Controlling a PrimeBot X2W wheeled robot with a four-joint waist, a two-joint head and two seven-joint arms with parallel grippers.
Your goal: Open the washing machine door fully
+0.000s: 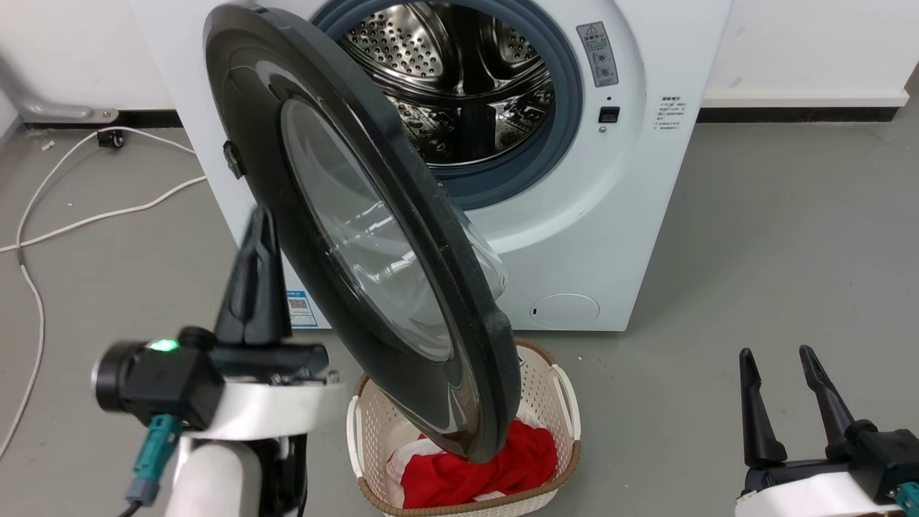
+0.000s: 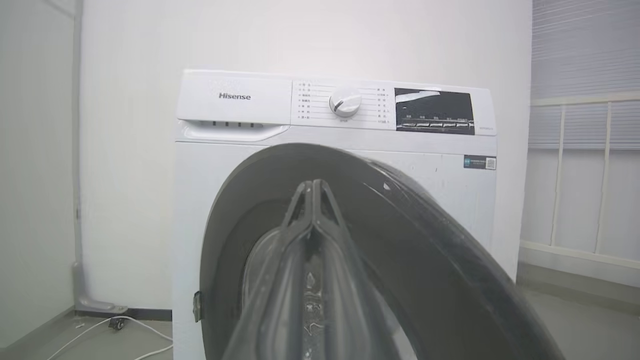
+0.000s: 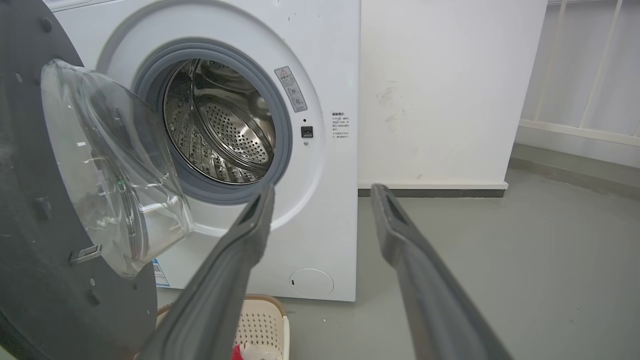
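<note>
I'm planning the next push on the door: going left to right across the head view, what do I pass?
White cable on the floor → left gripper → washing machine door → small round white flap → right gripper.

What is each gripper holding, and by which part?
Nothing is held. The left gripper is shut empty beside the outer face of the washing machine door; the right gripper is open, apart.

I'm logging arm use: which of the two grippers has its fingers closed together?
The left gripper, fingers pressed together beside the washing machine door; the right gripper, low and away from the door, has its fingers spread.
</note>
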